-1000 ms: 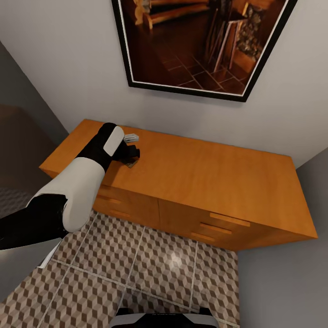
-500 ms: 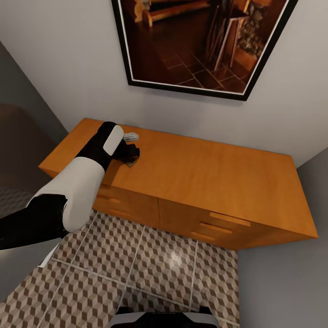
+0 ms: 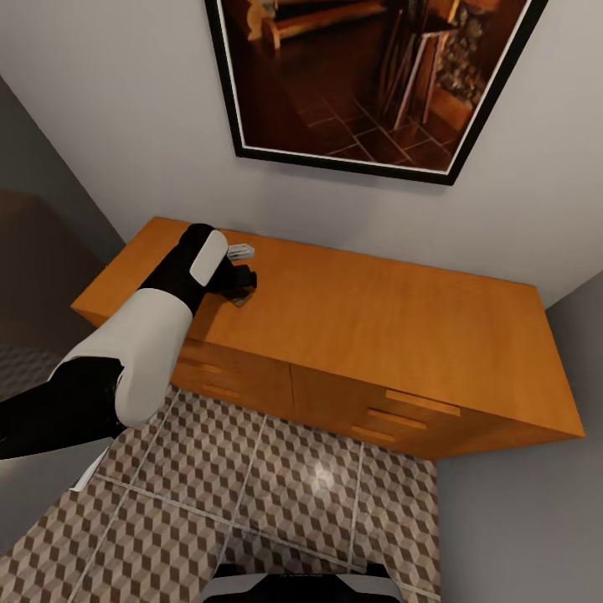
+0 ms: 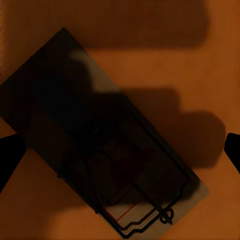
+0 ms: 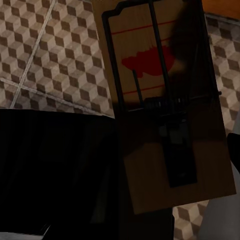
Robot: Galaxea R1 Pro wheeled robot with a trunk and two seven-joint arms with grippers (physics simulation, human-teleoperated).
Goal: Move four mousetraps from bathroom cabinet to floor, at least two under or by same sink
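On the orange-brown cabinet (image 3: 377, 318), near its back left corner, my left gripper (image 3: 241, 285) is lowered over a mousetrap (image 3: 244, 300). In the left wrist view this mousetrap (image 4: 100, 150) lies flat and diagonal on the wood, shaded by the left gripper (image 4: 120, 150), which is open with one dark fingertip (image 4: 7, 160) on each side and apart from it. Another mousetrap (image 3: 242, 249) lies just behind, close to the wall. A third mousetrap (image 5: 165, 100), with a red mark on its board, hangs close to the camera in my right gripper (image 5: 170, 150), over the cube-patterned bathroom floor (image 5: 55, 55).
A large dark-framed picture (image 3: 368, 84) hangs on the white wall above the cabinet. Cabinet drawers with bar handles (image 3: 423, 404) face the tiled floor (image 3: 276, 494). Grey walls close in at both sides. My own dark body (image 5: 55, 170) shows beside the held trap.
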